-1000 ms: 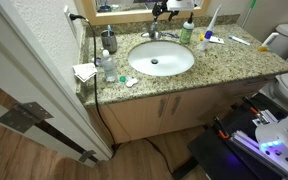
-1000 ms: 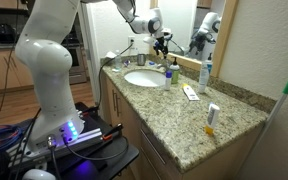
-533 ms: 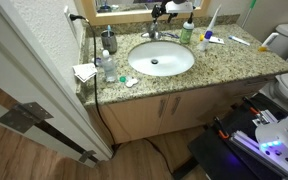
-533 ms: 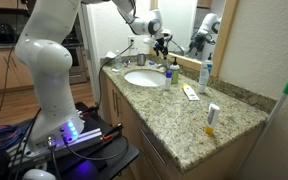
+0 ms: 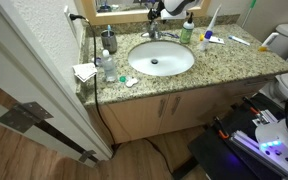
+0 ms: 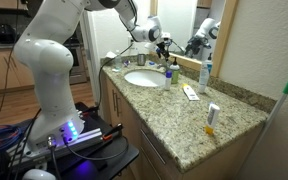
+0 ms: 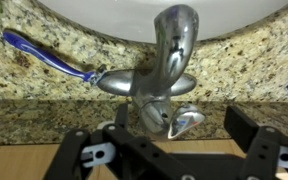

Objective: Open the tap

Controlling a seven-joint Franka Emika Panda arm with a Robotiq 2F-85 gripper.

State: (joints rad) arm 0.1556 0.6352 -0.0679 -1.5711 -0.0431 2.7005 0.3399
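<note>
Jaws spread wide and empty, the gripper (image 7: 170,158) hovered close to the tap (image 7: 174,55), apparently needing next to engage its lever (image 7: 174,118).

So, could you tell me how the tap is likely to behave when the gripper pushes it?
The tap looks like polished chrome, so it will probably be slippery. It seems fixed to the granite counter, so it is likely rigid, with only its handle pivoting.

The tap (image 5: 152,33) is sitting behind the basin (image 5: 132,62) on the counter (image 5: 234,65), with the claw (image 5: 158,14) hanging above it. A bottle (image 5: 187,32) is standing just right of the tap, and a clear bottle (image 5: 108,42) is standing left of the basin.
</note>
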